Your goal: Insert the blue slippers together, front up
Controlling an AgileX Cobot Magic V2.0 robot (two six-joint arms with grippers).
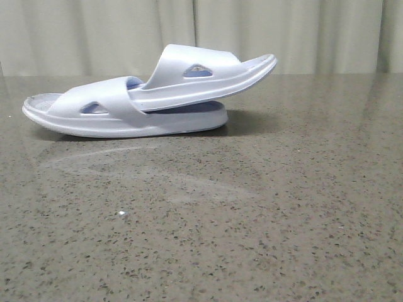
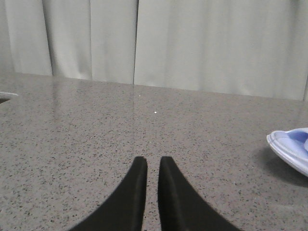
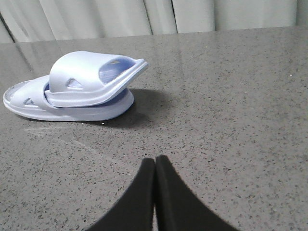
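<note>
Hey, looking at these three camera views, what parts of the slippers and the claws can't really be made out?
- Front view: the upper slipper's tucked end is hidden under the lower slipper's strap.
- Left wrist view: the picture's edge cuts off all but one slipper end.
- Front view: neither claw appears.
- Wrist views: the left claw and right claw show only fingertips; the bottom edge hides the rest.

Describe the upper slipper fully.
The upper slipper is pale blue-lavender, looks like moulded foam, with a wide strap with a side cut-out and a thick sole. Its one end is tucked under the lower slipper's strap; the other end tilts up, clear of the table. No gripper touches it.
</note>
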